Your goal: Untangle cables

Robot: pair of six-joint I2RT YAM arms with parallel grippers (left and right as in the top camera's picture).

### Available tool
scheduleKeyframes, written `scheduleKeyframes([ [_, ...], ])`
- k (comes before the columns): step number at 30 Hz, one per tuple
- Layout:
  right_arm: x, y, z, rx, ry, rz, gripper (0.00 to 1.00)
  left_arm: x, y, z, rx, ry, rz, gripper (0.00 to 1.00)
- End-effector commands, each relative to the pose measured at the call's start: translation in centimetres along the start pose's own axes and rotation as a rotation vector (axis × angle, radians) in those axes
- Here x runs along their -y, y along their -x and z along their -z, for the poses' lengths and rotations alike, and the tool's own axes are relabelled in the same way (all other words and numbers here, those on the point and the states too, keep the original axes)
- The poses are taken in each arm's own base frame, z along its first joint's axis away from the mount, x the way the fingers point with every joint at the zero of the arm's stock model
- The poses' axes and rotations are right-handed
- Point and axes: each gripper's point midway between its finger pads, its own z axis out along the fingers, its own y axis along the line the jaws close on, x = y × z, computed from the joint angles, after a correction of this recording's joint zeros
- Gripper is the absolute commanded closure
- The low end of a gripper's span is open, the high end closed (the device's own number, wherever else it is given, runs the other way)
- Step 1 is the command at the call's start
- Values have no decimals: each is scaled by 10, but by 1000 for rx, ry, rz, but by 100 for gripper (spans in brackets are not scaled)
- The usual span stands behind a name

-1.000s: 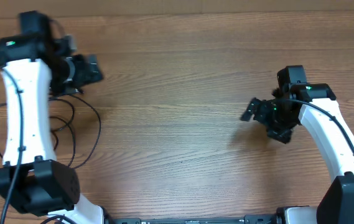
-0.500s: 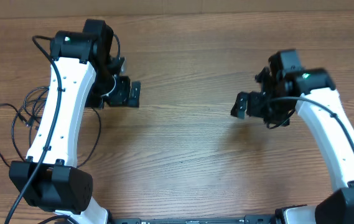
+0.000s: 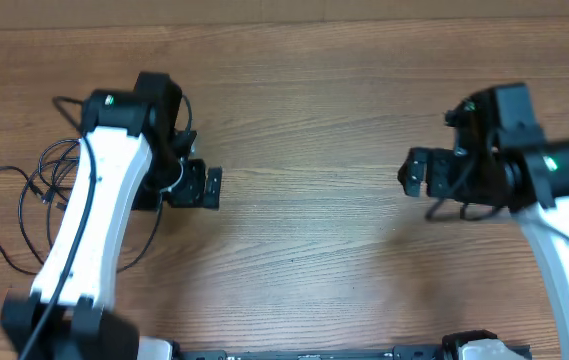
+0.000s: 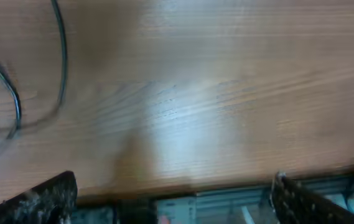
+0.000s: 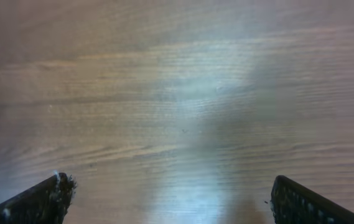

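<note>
The cables [image 3: 42, 190] lie in loose black loops at the left edge of the surface [image 3: 304, 110], partly under the left arm; whether any strands cross there is too fine to read. The left gripper [image 3: 202, 187] hangs just right of them over bare wood, released and empty. The right gripper [image 3: 424, 174], equally wide and empty, is well apart on the right side. No strand is in hand, so this looks like a gap between pulls. The next move is for both grippers to draw back and leave the loops alone.
</note>
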Motion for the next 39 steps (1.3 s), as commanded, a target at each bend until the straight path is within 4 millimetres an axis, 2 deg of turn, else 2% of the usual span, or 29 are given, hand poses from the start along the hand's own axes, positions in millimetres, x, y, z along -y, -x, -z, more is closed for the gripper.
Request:
scheduleKeyframes([
  [1,8,-6,22,129,-21,4,0,1,-12,19,199,-15,-28,0],
  [2,9,-7,33,200,-15,10,0,0,-14,29,306,-18,-40,1],
  [8,12,-23,68,442,24,47,0,-3,-27,70,689,-17,-68,0],
  [11,18,-39,83,525,20,47,0,-3,-40,87,838,-45,-58,1],
  [15,24,-57,98,573,17,46,0,-2,-58,104,947,-59,-70,1],
  [26,26,-65,94,540,9,44,0,-6,-75,86,859,-48,-61,0],
  [39,27,-65,94,541,4,45,0,-7,-77,84,845,-46,-60,0],
])
